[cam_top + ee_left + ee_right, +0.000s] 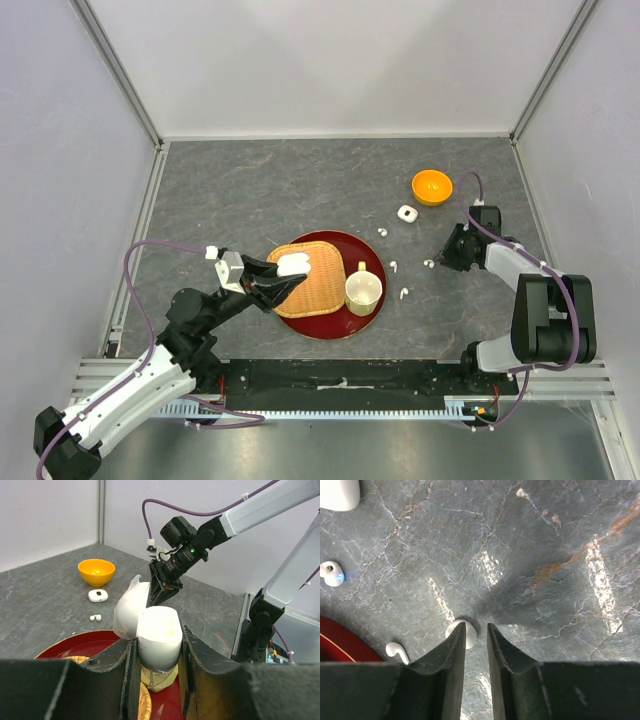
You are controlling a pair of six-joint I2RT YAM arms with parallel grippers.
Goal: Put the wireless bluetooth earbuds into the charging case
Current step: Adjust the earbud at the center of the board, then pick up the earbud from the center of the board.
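My left gripper [285, 272] is shut on a white charging case [292, 265], held above the woven tray. In the left wrist view the case [159, 632] sits between the pads with its lid [126, 614] flipped open to the left. My right gripper [440, 260] is down at the table by one earbud [429, 264]. In the right wrist view the gripper [476, 627] is narrowly open. That earbud [470, 634] lies at the left fingertip, partly hidden behind it. Three more earbuds lie loose [382, 232] [393, 267] [403, 294].
A red plate [335, 330] carries the woven tray [315, 290] and a cream cup [363, 289]. A second white case [406, 214] and an orange bowl [432, 186] lie at the back right. Grey walls enclose the table.
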